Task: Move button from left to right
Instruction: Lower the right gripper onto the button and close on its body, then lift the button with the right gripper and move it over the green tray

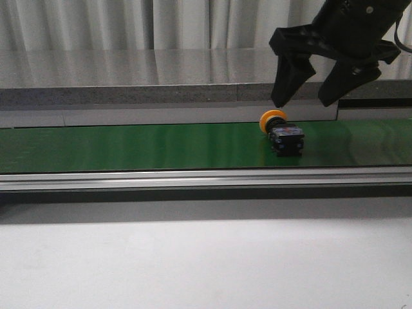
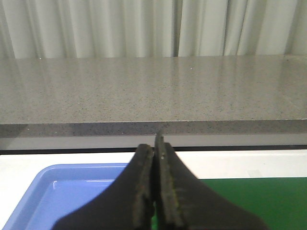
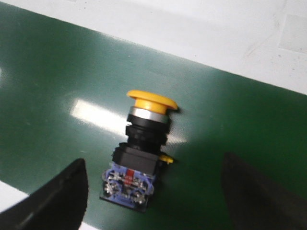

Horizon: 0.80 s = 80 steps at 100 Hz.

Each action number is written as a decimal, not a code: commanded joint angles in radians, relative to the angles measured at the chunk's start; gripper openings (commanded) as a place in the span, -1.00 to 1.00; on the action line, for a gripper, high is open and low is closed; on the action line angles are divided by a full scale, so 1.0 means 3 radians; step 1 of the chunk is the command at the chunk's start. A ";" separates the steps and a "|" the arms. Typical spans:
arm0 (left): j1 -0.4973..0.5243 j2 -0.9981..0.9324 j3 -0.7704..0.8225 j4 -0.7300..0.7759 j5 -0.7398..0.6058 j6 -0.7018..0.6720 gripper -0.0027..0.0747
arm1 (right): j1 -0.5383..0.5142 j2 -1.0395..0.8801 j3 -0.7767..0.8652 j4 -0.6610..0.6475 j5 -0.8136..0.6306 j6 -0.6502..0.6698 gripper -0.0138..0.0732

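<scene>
**Mia:** Button (image 1: 281, 131) first! I count just one. It lies on its side on the green belt (image 1: 129, 147), over on the right part of it. Its cap is round and yellow-orange, like a little mushroom top. Under the cap sits a shiny silver ring, then a black neck, then a black boxy body. The far end of the body has blue and red bits with small screws.

**Ben:** Is anything holding it?

**Mia:** No. The right pincer (image 1: 308, 95) hangs just above it, spread wide, with nothing in it. In the right wrist view its two black fingers (image 3: 57, 199) stand one on each side of the button (image 3: 139, 153), not touching it.

**Ben:** And the other one?

**Mia:** The left pincer (image 2: 157, 191) is squeezed tight, its two black fingers pressed flat together, with nothing between them. So two pincers in all.

**Ben:** Any boxes?

**Mia:** One blue tray (image 2: 57, 196), smooth plastic with rounded corners. It shows only in the left wrist view. The part I can see has nothing in it; the pincer hides the rest.

**Ben:** What is the belt like?

**Mia:** Smooth, flat and shiny. A silver metal rail (image 1: 193, 178) runs along its front edge. In front of that is a plain white surface (image 1: 193, 264). Behind the belt is a grey speckled stone ledge (image 1: 129, 77), then pale curtains (image 1: 129, 22).
</scene>
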 commanded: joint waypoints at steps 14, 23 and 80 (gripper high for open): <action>-0.0024 0.0025 -0.0092 -0.0031 -0.0244 -0.0023 -0.98 | -0.0004 0.0096 -0.0135 -0.0240 -0.0145 -0.0036 0.64; -0.0024 0.0025 -0.0092 -0.0031 -0.0244 -0.0023 -0.98 | -0.0004 0.0178 -0.0135 -0.0258 -0.0098 -0.0036 0.64; -0.0024 0.0025 -0.0092 -0.0031 -0.0244 -0.0023 -0.98 | -0.0033 0.0147 -0.0139 -0.0295 0.0129 -0.0023 -0.21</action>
